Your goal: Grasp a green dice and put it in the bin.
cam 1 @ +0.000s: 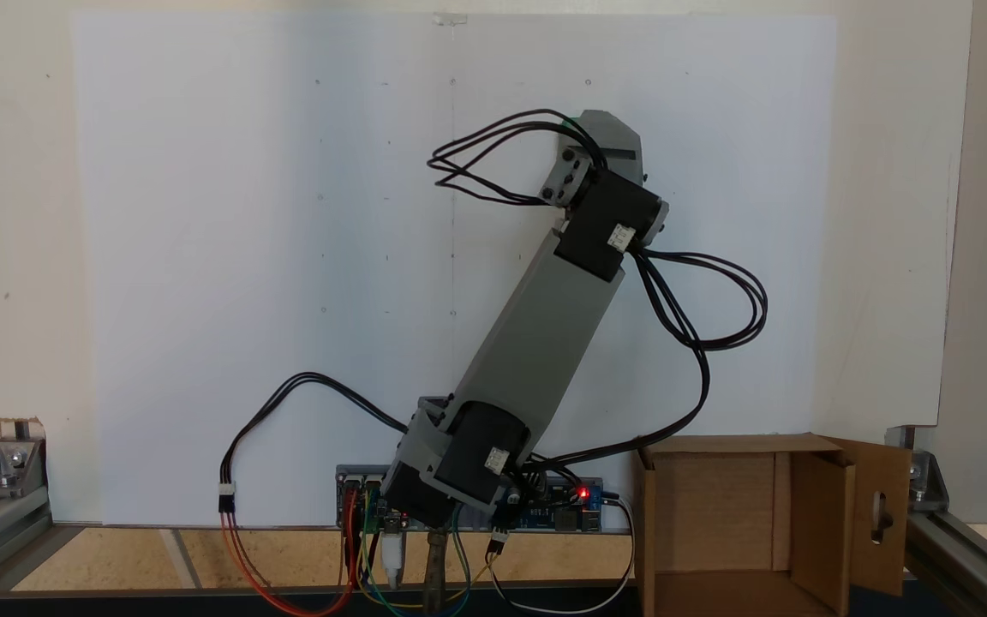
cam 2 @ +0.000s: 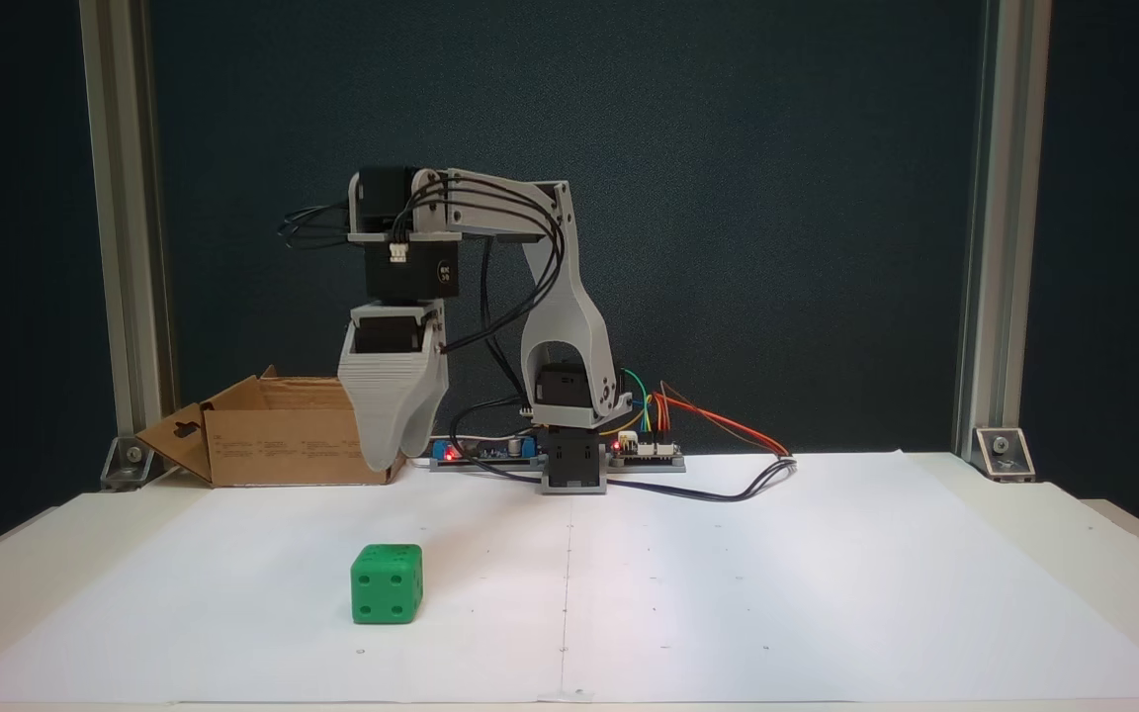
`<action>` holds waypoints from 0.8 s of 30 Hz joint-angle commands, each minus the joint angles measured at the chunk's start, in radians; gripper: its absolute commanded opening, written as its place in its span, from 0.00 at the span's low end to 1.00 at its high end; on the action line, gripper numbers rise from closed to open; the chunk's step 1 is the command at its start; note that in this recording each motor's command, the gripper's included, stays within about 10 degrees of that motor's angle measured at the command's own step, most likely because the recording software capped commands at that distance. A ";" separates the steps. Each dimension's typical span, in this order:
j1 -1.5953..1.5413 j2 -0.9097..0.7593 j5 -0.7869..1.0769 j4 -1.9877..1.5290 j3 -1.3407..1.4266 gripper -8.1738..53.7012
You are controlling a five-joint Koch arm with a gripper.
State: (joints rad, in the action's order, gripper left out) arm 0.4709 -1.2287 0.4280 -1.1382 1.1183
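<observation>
The green dice rests on the white paper, left of the centre line and toward the front of the table. My gripper hangs point-down well above the paper, behind the dice and apart from it. From this side its jaws overlap, so open or shut is unclear. Seen from above, the gripper is at the end of the outstretched arm and covers what lies beneath it. The bin, a brown cardboard box with open flaps, stands at the back left beside the arm's base. In the view from above the bin is at the bottom right.
The arm's base and controller board sit at the back centre with looping cables trailing to the right. Aluminium frame posts stand at both back corners. White paper covers the table.
</observation>
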 commanded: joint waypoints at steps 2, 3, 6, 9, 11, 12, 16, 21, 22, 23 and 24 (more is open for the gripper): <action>0.000 -0.006 -0.086 0.032 -0.061 0.88; -0.002 -0.003 -0.087 0.034 -0.061 0.88; -0.002 0.018 -0.087 0.049 -0.061 0.88; -0.002 0.038 -0.087 0.075 -0.061 0.87; -0.002 0.058 -0.087 0.092 -0.061 0.87; -0.003 0.066 -0.087 0.095 -0.061 0.87; -0.012 0.087 -0.087 0.104 -0.061 0.87; -0.026 0.106 -0.087 0.109 -0.061 0.87; -0.026 0.112 -0.087 0.115 -0.061 0.87; -0.029 0.117 -0.087 0.132 -0.061 0.87; -0.031 0.126 -0.087 0.143 -0.061 0.87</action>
State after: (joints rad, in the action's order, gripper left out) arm 0.4525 -1.0999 0.3912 -1.0232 1.1167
